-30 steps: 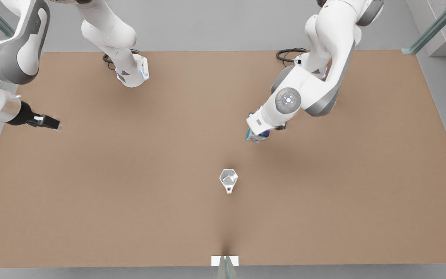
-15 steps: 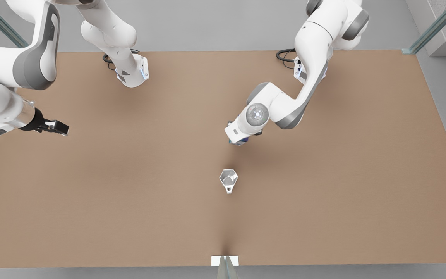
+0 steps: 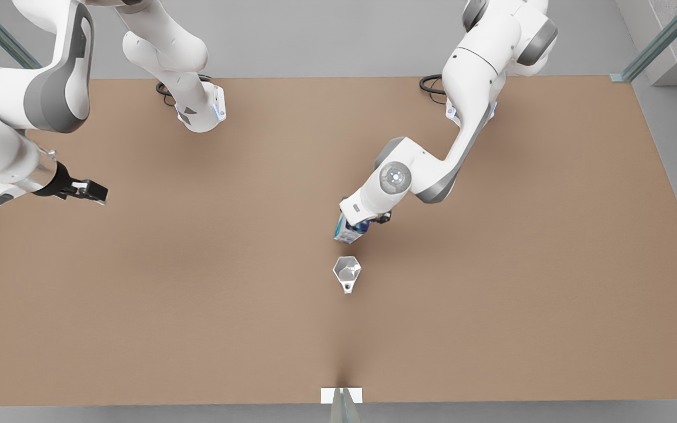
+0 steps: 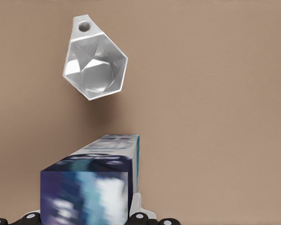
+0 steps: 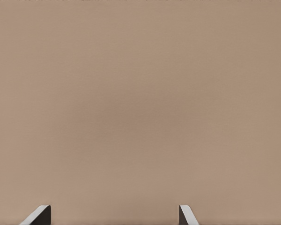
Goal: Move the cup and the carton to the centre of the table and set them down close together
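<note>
The left pincer grips the blue-and-white carton beside the faceted silver cup, mid-table. The right pincer waits open near a side edge.

The left gripper carries the carton toward seven o'clock, now near the cup, at its twelve o'clock. The right gripper edges toward three o'clock.

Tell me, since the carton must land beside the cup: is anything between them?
Nothing visible. The left hand holds the carton just short of the cup, with bare table between them. The right hand waits open near the front view's left edge.
</note>
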You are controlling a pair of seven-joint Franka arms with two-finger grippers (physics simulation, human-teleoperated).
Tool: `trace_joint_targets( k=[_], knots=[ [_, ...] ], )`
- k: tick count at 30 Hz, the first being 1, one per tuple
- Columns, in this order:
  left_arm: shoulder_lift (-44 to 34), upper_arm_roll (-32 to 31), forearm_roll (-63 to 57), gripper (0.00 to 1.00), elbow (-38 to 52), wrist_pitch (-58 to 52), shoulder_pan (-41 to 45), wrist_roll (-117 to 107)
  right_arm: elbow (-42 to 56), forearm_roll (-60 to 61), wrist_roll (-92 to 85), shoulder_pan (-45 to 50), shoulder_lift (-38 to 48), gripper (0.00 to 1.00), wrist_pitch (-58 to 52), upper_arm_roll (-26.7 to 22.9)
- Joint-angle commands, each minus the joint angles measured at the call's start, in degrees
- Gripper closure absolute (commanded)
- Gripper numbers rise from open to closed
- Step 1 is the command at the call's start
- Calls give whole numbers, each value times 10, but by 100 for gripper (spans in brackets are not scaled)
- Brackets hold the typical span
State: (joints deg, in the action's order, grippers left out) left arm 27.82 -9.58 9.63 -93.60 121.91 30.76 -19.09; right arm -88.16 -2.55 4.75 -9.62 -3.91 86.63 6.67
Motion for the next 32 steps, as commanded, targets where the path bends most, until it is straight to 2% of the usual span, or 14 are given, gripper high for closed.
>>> trace_joint_targets(
  k=[1,2,15,17,18,19,20,22,25,32],
  knots=[
    [0,0,9,9,0,0,-1,0,0,0,0,1,0,0,-1,-1],
    [0,0,9,1,0,-1,0,0,0,0,0,1,0,0,-1,0],
    [-32,5,9,0,6,-76,1,-13,-2,0,-1,1,2,0,-2,0],
    [-66,9,10,0,7,-131,0,-22,-2,0,0,1,2,0,-4,0],
    [-82,23,9,0,42,-205,0,-27,-2,0,0,1,2,0,-4,0],
    [-106,63,9,0,99,-308,0,-25,-2,0,0,1,2,0,-4,0],
    [-126,119,-25,0,128,-360,-7,-17,-2,0,0,1,2,0,-3,0],
    [-131,120,-59,0,131,-361,-109,130,-2,0,0,1,2,0,-3,0],
    [-133,120,-109,0,131,-362,-183,244,-2,1,0,1,1,0,1,-1],
    [-125,132,-111,0,133,-360,-198,237,-2,2,0,1,0,0,1,-1]
  ],
)
